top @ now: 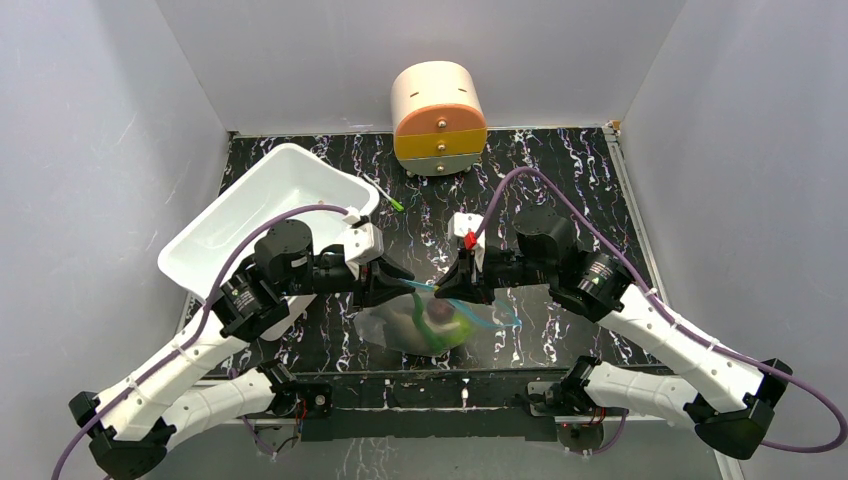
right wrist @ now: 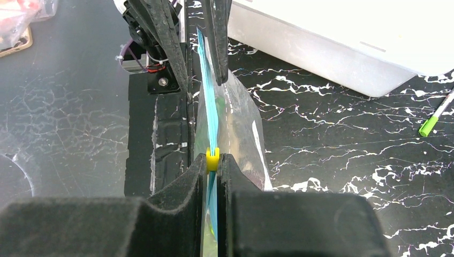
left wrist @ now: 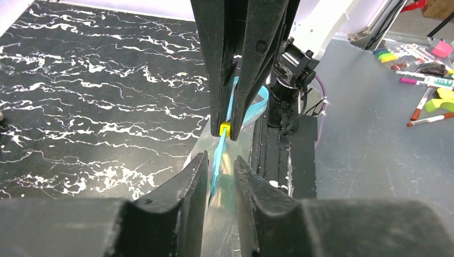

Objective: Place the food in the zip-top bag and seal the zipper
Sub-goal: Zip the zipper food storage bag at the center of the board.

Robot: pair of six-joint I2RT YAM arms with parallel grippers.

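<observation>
The clear zip-top bag [top: 392, 328] hangs above the black marbled table between my two grippers. Inside it I see food: a green pepper [top: 420, 312], a dark purple ball [top: 440, 314] and a lime-green fruit [top: 456, 333]. The teal zipper [left wrist: 220, 152] runs along its raised mouth. My right gripper [right wrist: 212, 159] is shut on the zipper's small yellow tab [right wrist: 212, 159], and also shows in the left wrist view [left wrist: 227, 130]. My left gripper [left wrist: 220, 159] faces it, jaws slightly apart, with the teal strip running through the gap against one finger [left wrist: 195, 171].
A white tub [top: 270, 210] sits tilted at the back left, also in the right wrist view [right wrist: 332, 48]. A thin pen with a green tip [top: 392, 200] lies beside it. A round cream, orange and yellow drawer unit [top: 438, 118] stands at the back.
</observation>
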